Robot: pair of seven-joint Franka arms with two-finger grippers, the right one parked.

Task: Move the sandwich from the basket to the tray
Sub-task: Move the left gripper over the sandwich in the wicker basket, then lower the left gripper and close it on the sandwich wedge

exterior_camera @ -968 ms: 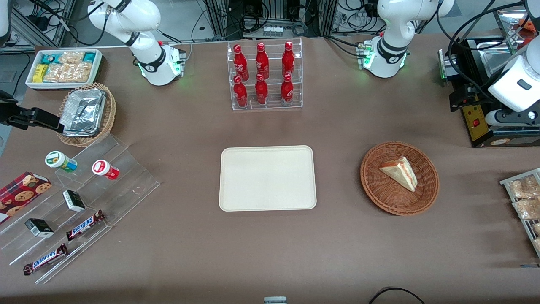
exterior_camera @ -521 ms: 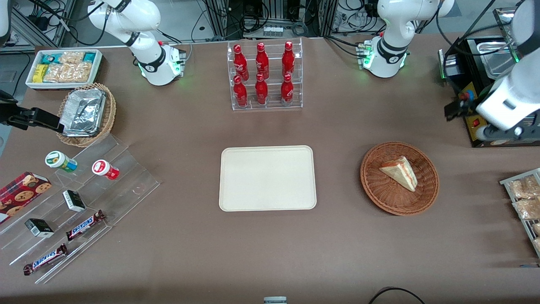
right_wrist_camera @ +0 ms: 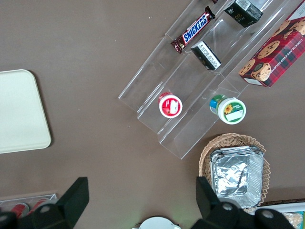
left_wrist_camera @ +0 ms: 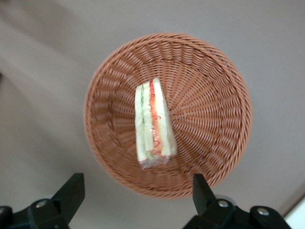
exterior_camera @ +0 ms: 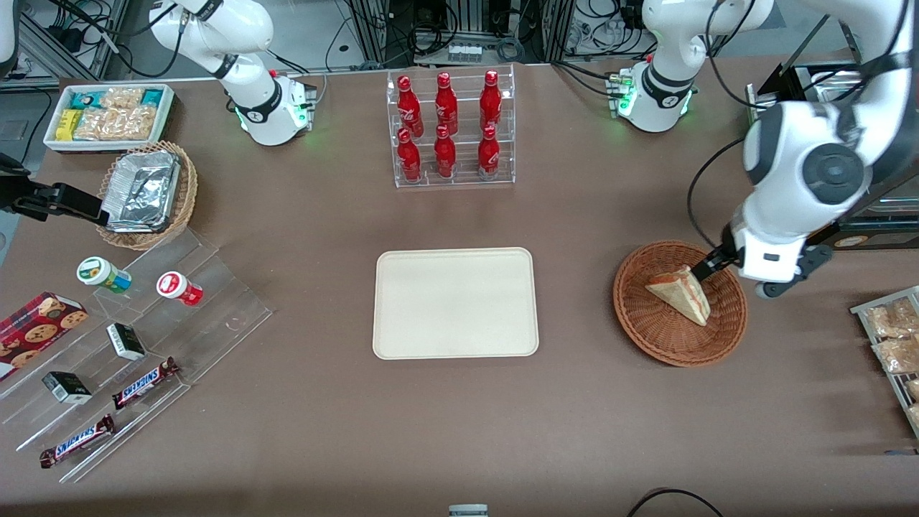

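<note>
The sandwich [exterior_camera: 682, 293], a pale wedge with red-pink filling along its cut edge, lies in the reddish-brown wicker basket [exterior_camera: 646, 337] toward the working arm's end of the table. My gripper [exterior_camera: 720, 275] hangs open above the basket's rim on the working arm's side, clear of the sandwich and holding nothing. In the left wrist view the sandwich [left_wrist_camera: 153, 124] rests near the middle of the basket [left_wrist_camera: 224, 86], and the gripper [left_wrist_camera: 136, 183] has its dark fingertips [left_wrist_camera: 71, 188] spread wide over the rim and bare table. The cream-white tray [exterior_camera: 455, 301] sits at mid-table beside the basket.
A clear rack of red bottles [exterior_camera: 451, 129] stands farther from the front camera than the tray. A wire rack of snack packets [exterior_camera: 890, 337] sits at the working arm's end. Acrylic steps with snacks [exterior_camera: 129, 345] and a foil-filled basket [exterior_camera: 147, 194] lie toward the parked arm's end.
The left arm has swung in from the table's working-arm end and come down over the basket. The sandwich, basket and tray have not moved.
</note>
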